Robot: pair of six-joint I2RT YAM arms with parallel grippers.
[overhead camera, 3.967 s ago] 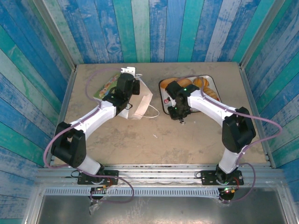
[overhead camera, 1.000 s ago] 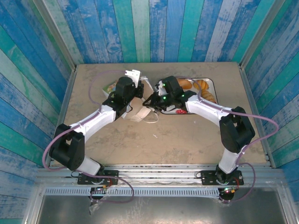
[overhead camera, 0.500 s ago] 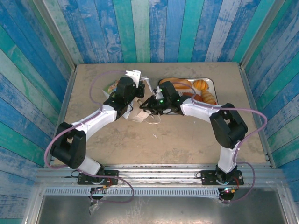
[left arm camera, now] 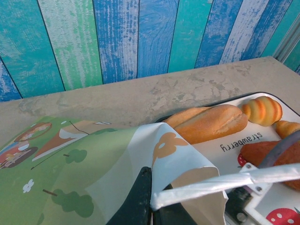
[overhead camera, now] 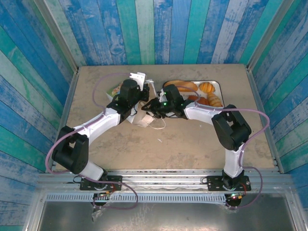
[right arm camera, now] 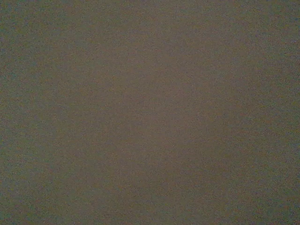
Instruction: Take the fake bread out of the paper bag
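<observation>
- Left gripper (left arm camera: 151, 206) clenched on the paper bag (left arm camera: 178, 161) at its rim, propping it.
- Right gripper (overhead camera: 152, 106) reaches inside; grip state cannot be told.
- Fake bread (left arm camera: 211, 123) lies on the tray (left arm camera: 262, 140), right; next likely: grasp any remaining piece.

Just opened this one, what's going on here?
The left pincer is shut on the white handle of the paper bag. The right arm reaches across to the bag's mouth; its wrist view is dark, so a grip can't be judged. Some fake bread lies on the tray.
</observation>
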